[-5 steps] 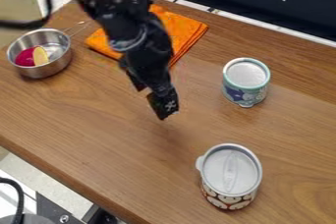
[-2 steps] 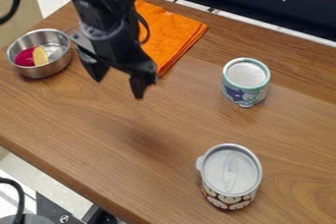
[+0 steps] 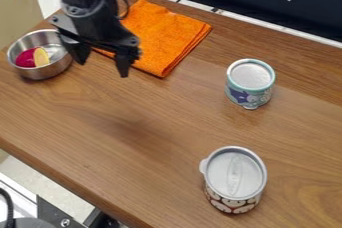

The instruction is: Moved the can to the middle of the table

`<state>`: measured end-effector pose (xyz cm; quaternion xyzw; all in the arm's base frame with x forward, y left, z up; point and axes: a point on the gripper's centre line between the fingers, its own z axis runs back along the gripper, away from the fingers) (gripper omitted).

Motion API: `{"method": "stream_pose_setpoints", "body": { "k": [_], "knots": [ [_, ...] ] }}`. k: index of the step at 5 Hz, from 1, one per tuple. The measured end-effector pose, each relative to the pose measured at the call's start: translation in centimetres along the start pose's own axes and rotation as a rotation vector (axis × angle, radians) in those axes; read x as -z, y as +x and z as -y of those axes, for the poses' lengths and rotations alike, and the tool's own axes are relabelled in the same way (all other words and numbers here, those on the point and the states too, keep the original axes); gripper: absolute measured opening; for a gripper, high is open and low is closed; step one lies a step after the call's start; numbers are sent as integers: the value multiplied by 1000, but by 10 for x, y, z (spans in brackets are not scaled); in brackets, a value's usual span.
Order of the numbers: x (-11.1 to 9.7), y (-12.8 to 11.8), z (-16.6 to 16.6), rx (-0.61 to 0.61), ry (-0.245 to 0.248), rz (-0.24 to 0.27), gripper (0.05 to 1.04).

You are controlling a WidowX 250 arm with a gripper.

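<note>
The gripper (image 3: pixel 103 68) hangs over the worktop (image 3: pixel 167 122) in the upper left of the camera view, its two fingers spread, with a gap of bare air between the tips. Two cans stand upright on the worktop, both well apart from the gripper and from each other; I cannot tell which one the task means.

The teal-rimmed can (image 3: pixel 250 83), with blue and white figures around its side, is the nearer of the two to the gripper. It stands across the worktop to the right in the view, slightly lower than the fingertips. The larger silver-rimmed can (image 3: pixel 234 179) stands farther off, down and to the right of the gripper, close to the bottom of the view. It has a pale lid and a red-brown and white pattern on its side.

Just beside the gripper, to its left in the view, is a round metal bowl (image 3: pixel 44 72) holding a deep pink piece (image 3: pixel 26 58) and a yellow piece (image 3: pixel 41 57). A folded orange cloth (image 3: pixel 167 34) lies flat to the gripper's right, partly behind it in the view.
</note>
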<state>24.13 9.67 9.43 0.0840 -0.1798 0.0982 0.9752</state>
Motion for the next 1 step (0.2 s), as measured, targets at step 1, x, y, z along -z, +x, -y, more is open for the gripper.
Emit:
{"method": "stream_pose_setpoints", "body": {
  "k": [1],
  "knots": [
    [2, 10, -23, -29, -29, -13, 995]
  ]
}}
